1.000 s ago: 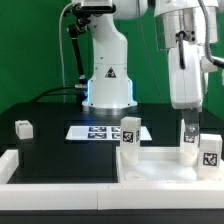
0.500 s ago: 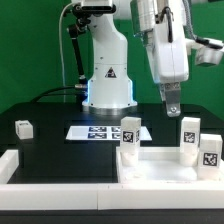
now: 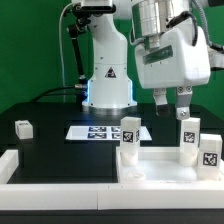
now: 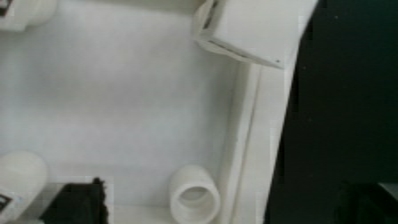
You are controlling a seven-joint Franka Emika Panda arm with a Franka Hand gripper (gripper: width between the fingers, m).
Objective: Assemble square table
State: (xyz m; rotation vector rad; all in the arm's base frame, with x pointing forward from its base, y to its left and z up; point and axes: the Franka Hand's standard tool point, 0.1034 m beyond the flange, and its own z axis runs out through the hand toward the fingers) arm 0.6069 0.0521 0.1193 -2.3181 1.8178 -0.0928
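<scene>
The square table's white top (image 3: 165,168) lies at the exterior view's right, rim side up. Three white tagged legs stand upright on it: one at its back-left corner (image 3: 130,134), one at the back right (image 3: 189,135) and one at the far right (image 3: 209,152). Another leg (image 3: 23,128) lies loose on the black table at the left. My gripper (image 3: 171,100) hangs open and empty above the top, between the standing legs. In the wrist view I look down on the top (image 4: 125,110) and a leg's end (image 4: 196,190), with my dark fingertips (image 4: 75,200) at the edge.
The marker board (image 3: 105,131) lies flat in front of the robot base (image 3: 108,85). A long low white rail (image 3: 55,172) runs along the front left. Black table surface lies between the loose leg and the top.
The gripper has risen from the back-right leg, left it standing, and shifted toward the exterior view's left. It has stayed open. No part has moved.
</scene>
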